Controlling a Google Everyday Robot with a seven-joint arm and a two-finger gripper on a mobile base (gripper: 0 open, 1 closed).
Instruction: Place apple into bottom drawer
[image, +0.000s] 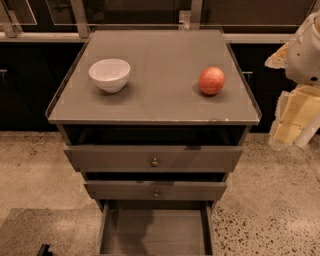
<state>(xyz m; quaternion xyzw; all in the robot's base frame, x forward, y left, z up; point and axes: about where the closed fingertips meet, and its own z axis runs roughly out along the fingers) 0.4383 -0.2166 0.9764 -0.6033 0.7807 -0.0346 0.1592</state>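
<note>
Well, from where I stand the apple (211, 80) sits by itself on the right half of the cabinet top (160, 100), well apart from the white bowl (109, 74) on the left. That leaves it free to be taken from above or from the right with nothing to bump. It is round and smooth-skinned, red-orange with a paler blush, and I'd guess it would roll if nudged off-centre, though the thin raised lip around the flat, matte grey top ought to stop it going over. The bowl looks glazed and glossy, and empty as far as I can see. The gripper (292, 122) hangs just off the cabinet's right front corner, clear of the apple and touching nothing. It shows pale, yellowish blocky parts beneath the white shell of the arm (306, 47); whether it is spread or closed I cannot tell. Below, the top drawer (125, 159) and the middle drawer (125, 190), each with a small round knob, stand only a little way out. The bottom drawer (155, 231) is drawn well past them, its plain flat floor and thin side walls bare. That looks deliberate to me, since it gives the fruit a straight way down.
</note>
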